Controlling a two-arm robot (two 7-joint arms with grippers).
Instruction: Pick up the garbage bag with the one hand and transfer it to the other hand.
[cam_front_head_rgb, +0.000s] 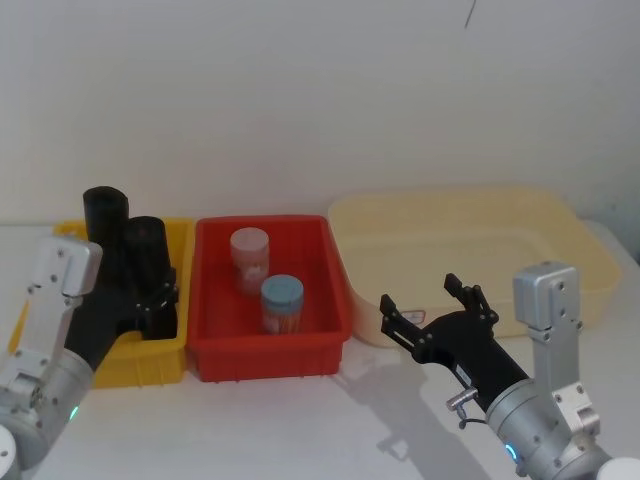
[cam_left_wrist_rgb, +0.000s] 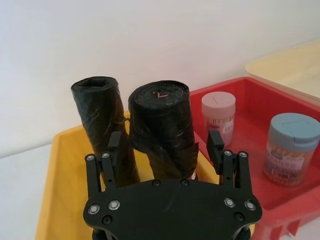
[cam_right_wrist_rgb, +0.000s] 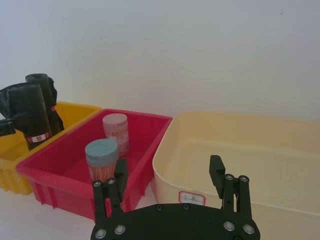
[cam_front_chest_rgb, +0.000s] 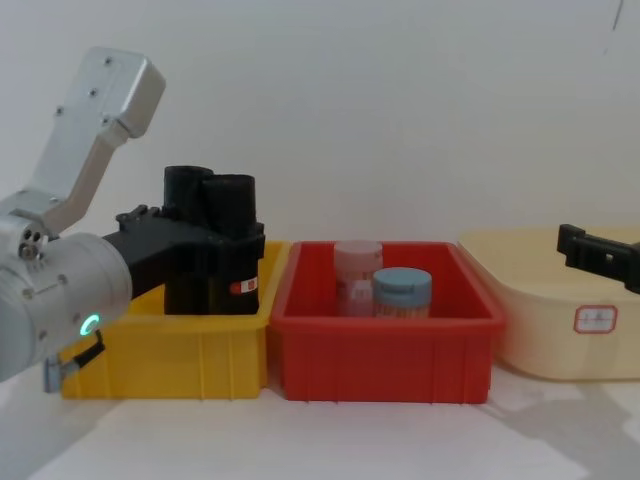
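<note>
Found the garbage bag (cam_left_wrist_rgb: 160, 107) upright in the yellow bin (cam_front_head_rgb: 160, 362), at the end nearest the red bin (cam_front_head_rgb: 270, 362). Pressed against or almost against a second black roll (cam_left_wrist_rgb: 97, 112) on the side away from the red bin.

Noted the left pincer (cam_left_wrist_rgb: 165, 139) spread to either side of the bag, above the label (cam_front_chest_rgb: 245, 287). Slim gaps at both fingers, nothing pinched yet. Noted the right pincer (cam_front_head_rgb: 420, 292) spread as well, carrying nothing, hovering over the tabletop (cam_front_head_rgb: 330, 430) in front of the cream tub (cam_front_head_rgb: 570, 290), well apart from the bag.

Hazards, as judged from here:
- One finger very close to the second black roll. Likely to snag it on closing or lifting, then tip it or drag it along.
- Soft, wrinkled plastic. Chance of pinching only the outer layers, with slipping or unrolling on the lift.
- Off-centre squeeze apt to tilt the bag against the bin wall and jam it.
- Carry across the red bin: risk of a drop onto the pink jar (cam_front_head_rgb: 250, 258) or the blue-lidded jar (cam_front_head_rgb: 282, 303).
- Handover: little free length left beside a mid-body grip, so danger of finger clash. Early release before a firm second grip means a fall to the tabletop.
</note>
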